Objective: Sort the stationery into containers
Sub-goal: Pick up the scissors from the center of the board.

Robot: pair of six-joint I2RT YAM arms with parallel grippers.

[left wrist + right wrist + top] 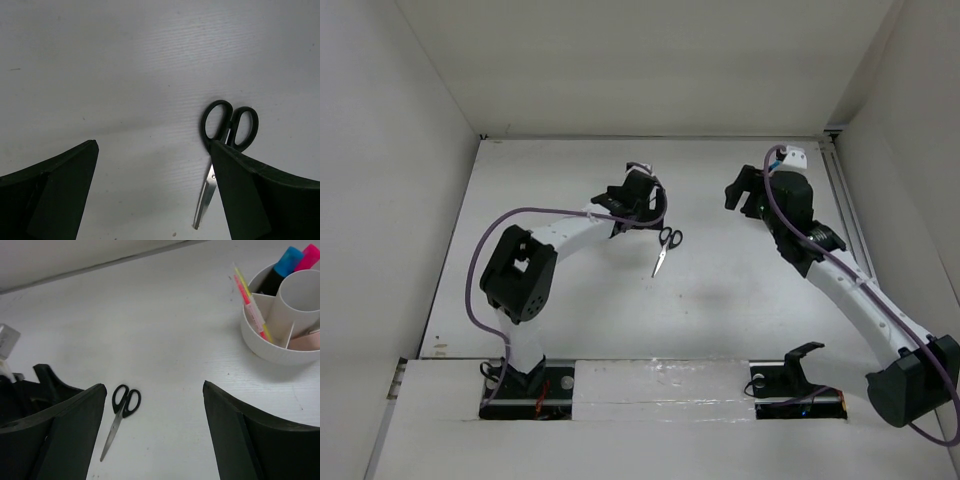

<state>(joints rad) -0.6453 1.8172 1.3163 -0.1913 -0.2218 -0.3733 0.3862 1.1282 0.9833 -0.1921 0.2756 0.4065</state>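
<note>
Black-handled scissors (665,248) lie flat on the white table, blades closed. My left gripper (620,196) is open and empty just left of them; in the left wrist view the scissors (227,131) lie by the right finger (260,200), partly behind it. My right gripper (738,190) is open and empty, to the right of the scissors (122,405). The round white tub (265,342) shows clearly only in the right wrist view, holding markers with a blue cap (287,260) and a pink cap (310,255), a thin red pen (246,294) and a yellow stick (239,276).
White walls enclose the table on the left, back and right (650,135). A rail (845,215) runs along the right edge. The arm bases sit on the near ledge (660,385). The tub is partly hidden in the top view.
</note>
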